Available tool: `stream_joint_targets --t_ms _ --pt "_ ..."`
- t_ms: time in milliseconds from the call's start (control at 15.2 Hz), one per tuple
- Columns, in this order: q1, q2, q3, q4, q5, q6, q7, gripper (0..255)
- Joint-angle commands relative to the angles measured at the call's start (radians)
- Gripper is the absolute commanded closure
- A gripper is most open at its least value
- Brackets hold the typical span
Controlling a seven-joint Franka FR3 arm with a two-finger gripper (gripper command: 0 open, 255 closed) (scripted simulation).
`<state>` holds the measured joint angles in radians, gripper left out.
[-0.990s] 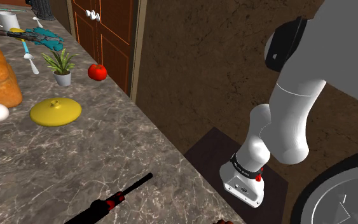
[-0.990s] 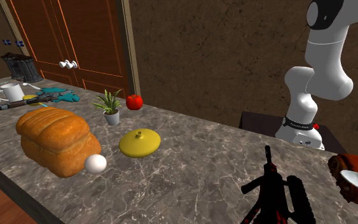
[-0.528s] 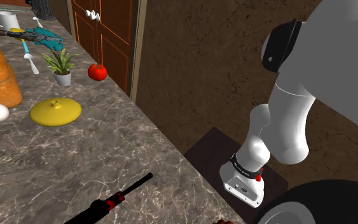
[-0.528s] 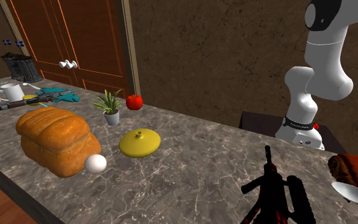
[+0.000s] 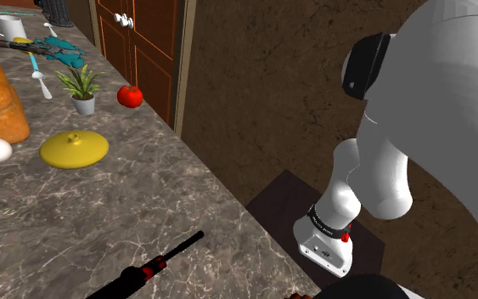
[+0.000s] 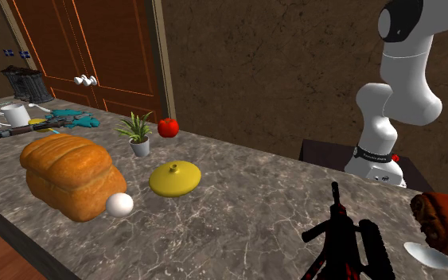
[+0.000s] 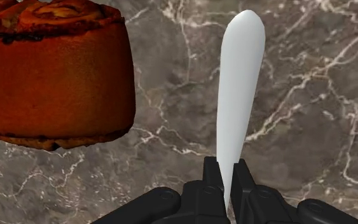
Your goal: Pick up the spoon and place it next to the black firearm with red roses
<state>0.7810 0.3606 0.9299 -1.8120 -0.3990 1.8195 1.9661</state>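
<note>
- The jaws are narrow, clasping a white spoon (image 7: 238, 95) by one end.
- The spoon stretches out over the marble worktop (image 7: 311, 127), just beside a brown roll (image 7: 56, 76).
- In the second exterior view, spoon and roll are at the near right, right of the black-and-red firearm (image 6: 343, 239).

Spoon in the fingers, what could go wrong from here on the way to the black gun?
The fingers clasp the white spoon only at one narrow end, so it might swing or slip while moving. The brown pastry roll sits right beside the spoon and could get knocked. The black firearm lies close by, so the spoon might land on it rather than beside it.
</note>
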Motion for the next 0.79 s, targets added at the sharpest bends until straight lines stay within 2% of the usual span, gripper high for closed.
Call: stream_joint_targets --t_ms 0,726 --pt "0.005 0.014 -0.007 -0.012 -0.013 0.020 0.009 255" --pt "0.034 0.087 -0.047 -0.069 -0.081 0.120 0.061 255"
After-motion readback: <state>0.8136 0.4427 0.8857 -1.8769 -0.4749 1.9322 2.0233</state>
